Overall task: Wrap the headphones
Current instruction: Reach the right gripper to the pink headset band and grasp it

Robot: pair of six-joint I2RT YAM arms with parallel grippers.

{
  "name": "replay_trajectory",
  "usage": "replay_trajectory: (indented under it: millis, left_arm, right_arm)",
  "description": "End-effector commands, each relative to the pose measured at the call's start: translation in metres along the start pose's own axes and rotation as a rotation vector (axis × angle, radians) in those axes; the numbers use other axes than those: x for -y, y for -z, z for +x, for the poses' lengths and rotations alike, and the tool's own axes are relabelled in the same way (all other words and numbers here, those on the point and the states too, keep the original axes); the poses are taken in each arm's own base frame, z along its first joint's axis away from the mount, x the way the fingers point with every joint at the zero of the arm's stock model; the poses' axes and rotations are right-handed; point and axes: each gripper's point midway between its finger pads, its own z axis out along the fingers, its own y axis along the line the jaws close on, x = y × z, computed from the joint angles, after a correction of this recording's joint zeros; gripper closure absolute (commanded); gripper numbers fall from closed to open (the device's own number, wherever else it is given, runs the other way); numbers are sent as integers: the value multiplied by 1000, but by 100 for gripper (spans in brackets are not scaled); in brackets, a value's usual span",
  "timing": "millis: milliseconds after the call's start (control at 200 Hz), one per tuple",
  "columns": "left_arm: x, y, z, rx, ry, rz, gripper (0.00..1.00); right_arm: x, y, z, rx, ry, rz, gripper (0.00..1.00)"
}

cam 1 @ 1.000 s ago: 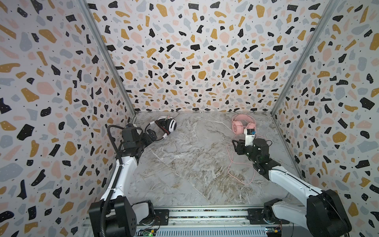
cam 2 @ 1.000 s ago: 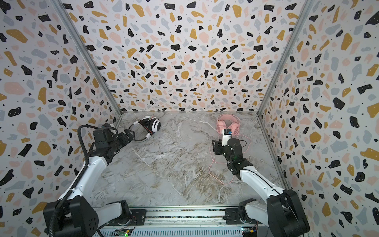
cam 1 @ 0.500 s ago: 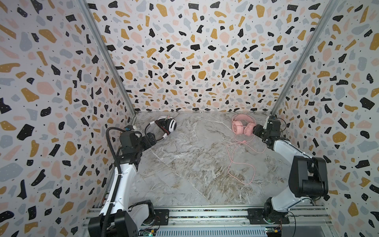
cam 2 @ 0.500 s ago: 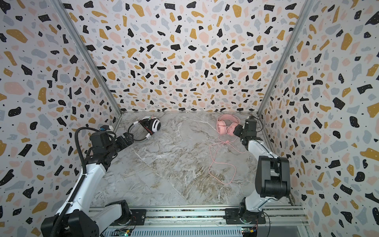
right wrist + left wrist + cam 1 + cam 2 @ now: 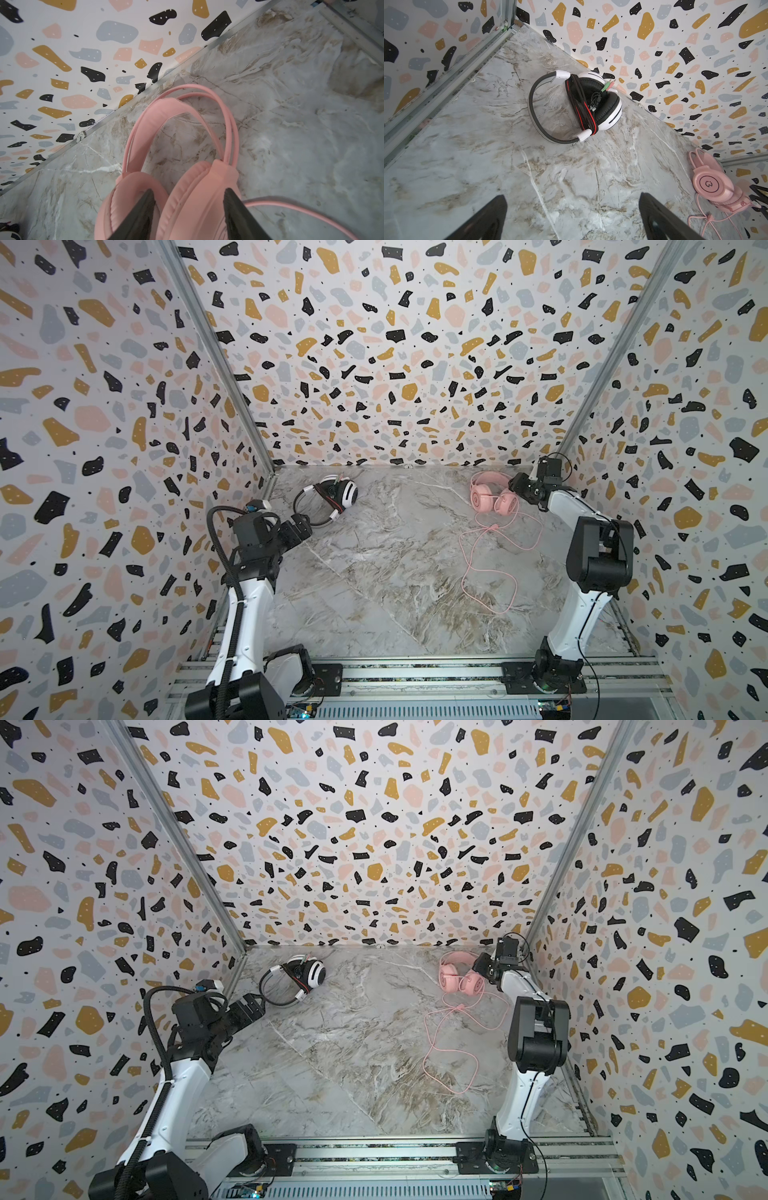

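Observation:
The white headphones (image 5: 332, 497) (image 5: 299, 977) (image 5: 591, 104) lie at the back left, with a black and red cable wound round the ear cups. My left gripper (image 5: 302, 527) (image 5: 251, 1006) (image 5: 572, 199) hovers open just in front of them, touching nothing. At the back right stand the pink headphones (image 5: 492, 497) (image 5: 461, 979) (image 5: 187, 197), whose pink cable (image 5: 490, 568) (image 5: 453, 1048) trails loose towards the front. My right gripper (image 5: 517, 487) (image 5: 482, 965) (image 5: 190, 193) is part open and hovers above and beside the pink ear cups, its fingers not yet around one.
Patterned walls close in the marble table (image 5: 374, 572) on three sides, and both headsets sit near the back wall. A metal rail (image 5: 415, 672) carrying the arm bases runs along the front edge.
My right arm has swung from mid-table to the back right corner and now has its fingers just over the pink ear cups. The left arm has barely moved.

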Motion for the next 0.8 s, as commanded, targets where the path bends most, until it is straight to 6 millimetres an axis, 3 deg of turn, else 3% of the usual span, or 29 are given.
replay_trajectory:
  millis: [0, 360, 591, 741, 796]
  left_arm:
    - [8, 4, -10, 56, 2, 55, 0]
    - [1, -18, 19, 6, 94, 111, 0]
    - [8, -11, 8, 24, 79, 121, 0]
    - [13, -10, 9, 3, 69, 142, 0]
    - [14, -9, 11, -13, 57, 143, 0]
  right_arm:
    - [2, -4, -2, -62, -15, 20, 44]
    - [20, -42, 0, -160, 14, 114, 43]
    - [37, -71, 39, -281, 3, 121, 47]
    - [38, -71, 59, -305, -8, 97, 55]
    - [32, -67, 62, -293, -1, 69, 62]
